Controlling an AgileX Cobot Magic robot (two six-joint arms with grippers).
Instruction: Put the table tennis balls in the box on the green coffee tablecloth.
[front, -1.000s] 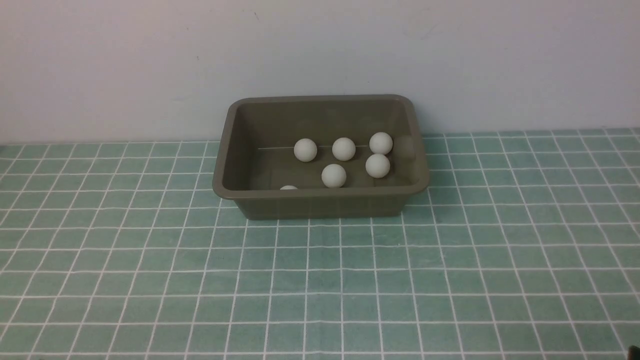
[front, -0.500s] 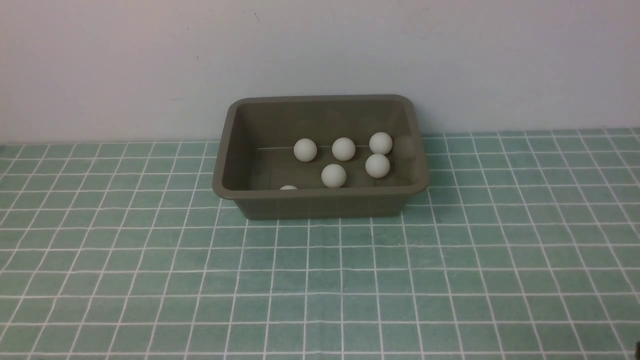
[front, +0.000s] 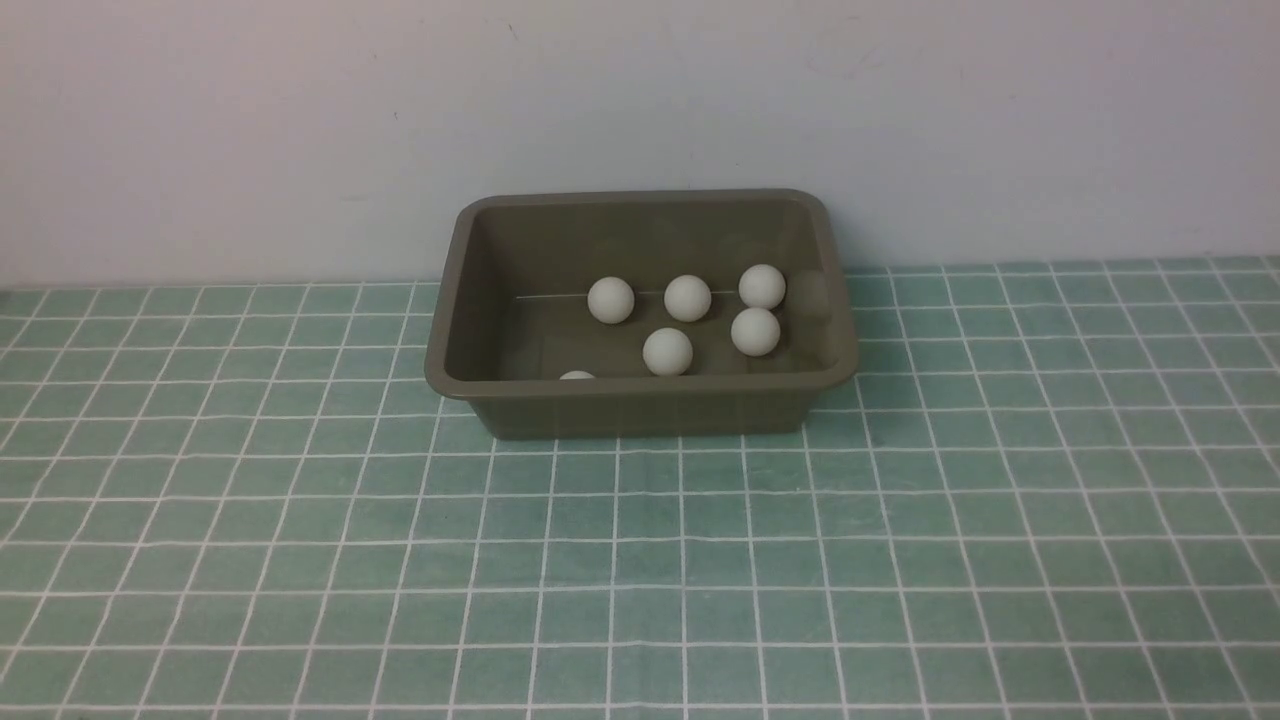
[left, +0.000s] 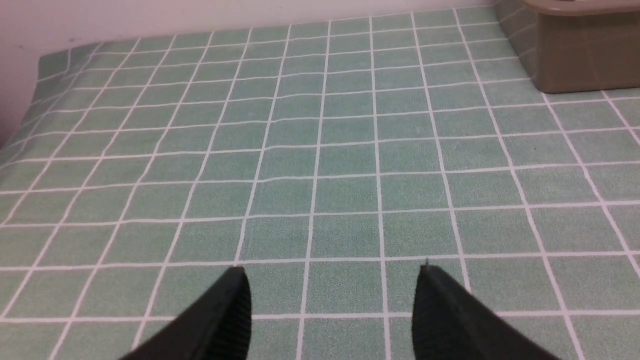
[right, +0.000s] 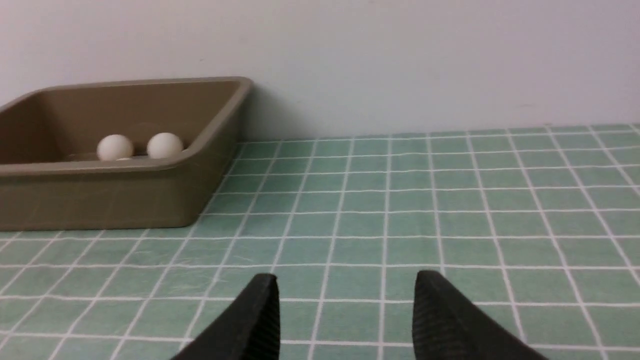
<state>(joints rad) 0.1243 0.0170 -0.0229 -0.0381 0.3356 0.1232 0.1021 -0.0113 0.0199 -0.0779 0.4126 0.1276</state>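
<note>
Looking through the front camera, I see the box (front: 640, 400) sitting on the green checked tablecloth (front: 640, 560) close to the white wall (front: 640, 100), with all six balls inside it: three in a row toward the back (front: 687, 298), two nearer the front (front: 667, 351), and one mostly hidden behind the front rim (front: 577, 376). Neither arm shows in that view. On my left wrist camera the left gripper (left: 332, 310) hangs over bare cloth with its fingers spread and nothing between them, the box off to one side. My right wrist camera shows the right gripper (right: 345, 312) likewise parted and empty, facing cloth beside the box.
</note>
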